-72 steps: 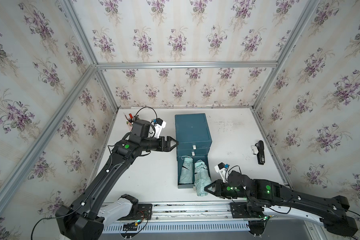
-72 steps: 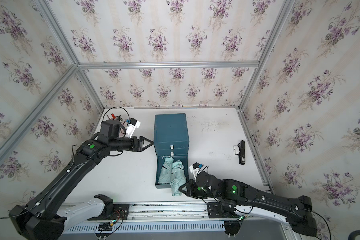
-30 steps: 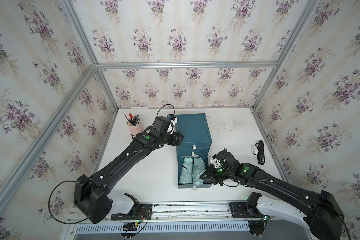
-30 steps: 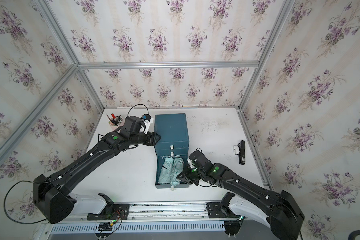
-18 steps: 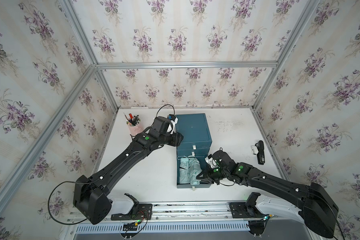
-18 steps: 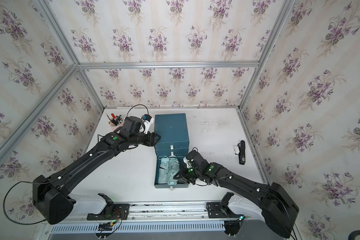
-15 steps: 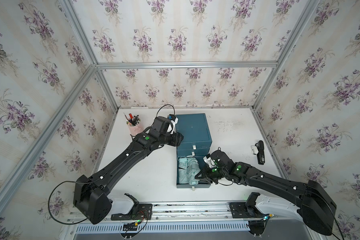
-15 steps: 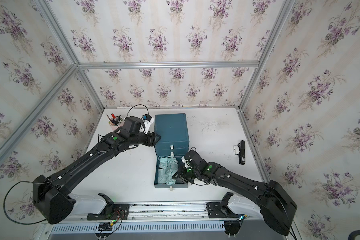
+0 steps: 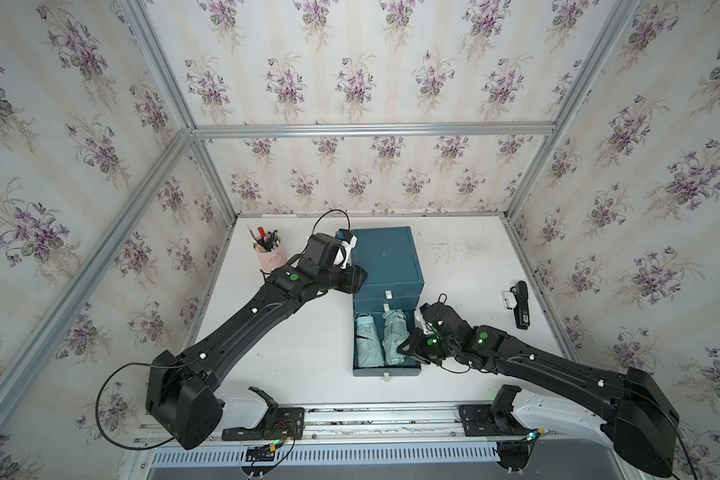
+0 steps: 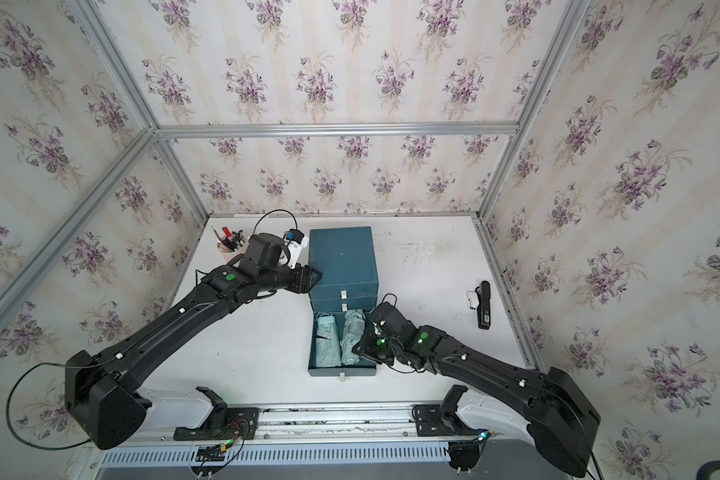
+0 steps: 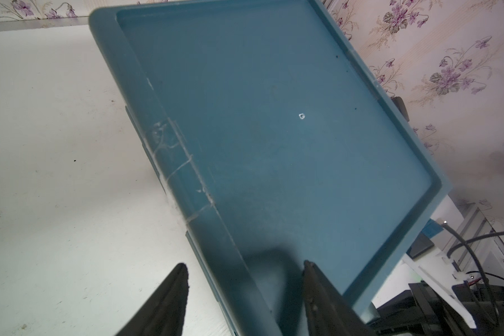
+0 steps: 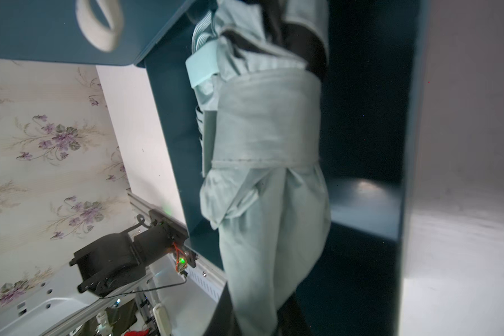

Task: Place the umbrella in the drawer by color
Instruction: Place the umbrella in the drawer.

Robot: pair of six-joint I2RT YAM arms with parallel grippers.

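Mint-green folded umbrella (image 9: 393, 337) lies in the pulled-out bottom drawer (image 9: 385, 371), long axis front-to-back, just beside a second matching umbrella (image 9: 366, 343). Right gripper (image 9: 404, 353) is nearer, at its front end, pinching the fabric. Left gripper (image 11: 243, 264) spread, straddling the drawer cabinet's (image 9: 387, 257) top edge. No writing readable; label on the black device (image 9: 521, 305) on the tabletop (image 9: 308, 332) too small.

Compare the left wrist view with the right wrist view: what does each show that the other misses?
Left wrist only: the flat top of the cabinet, with the left gripper open over its edge. Right wrist only: a pale green umbrella in the open drawer, and a white pull tab. Both: the teal cabinet, white table, flowered wallpaper.
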